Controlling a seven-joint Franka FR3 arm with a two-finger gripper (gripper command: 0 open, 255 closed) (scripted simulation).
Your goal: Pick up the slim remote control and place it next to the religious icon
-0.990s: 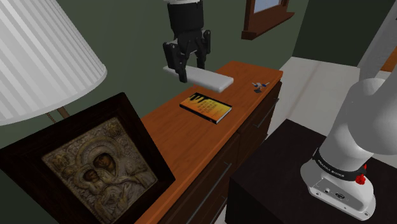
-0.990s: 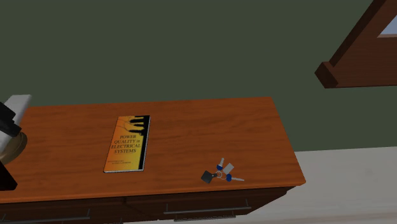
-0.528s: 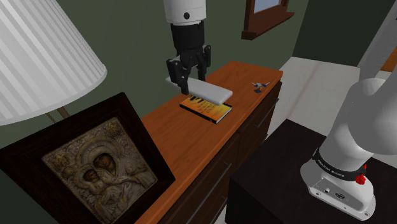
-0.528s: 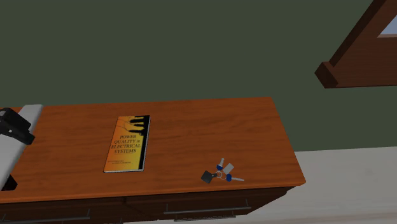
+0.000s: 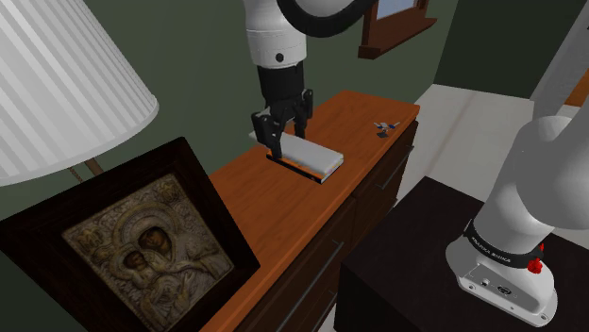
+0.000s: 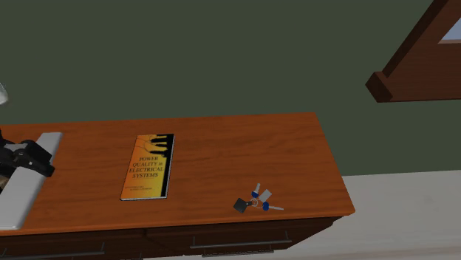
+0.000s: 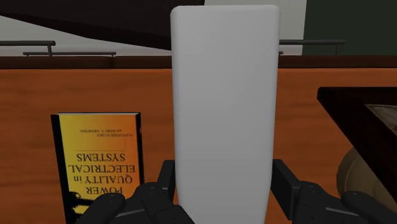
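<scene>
Dresser: remote near book, seemingly "Power Quality in Electrical Systems"

Lampshade cropped, icon cropped, keys tiny

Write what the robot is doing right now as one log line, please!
gripper: shut on remote | remote: white, over dresser, beside yellow book | icon: apart from remote | placed: not yet
</scene>
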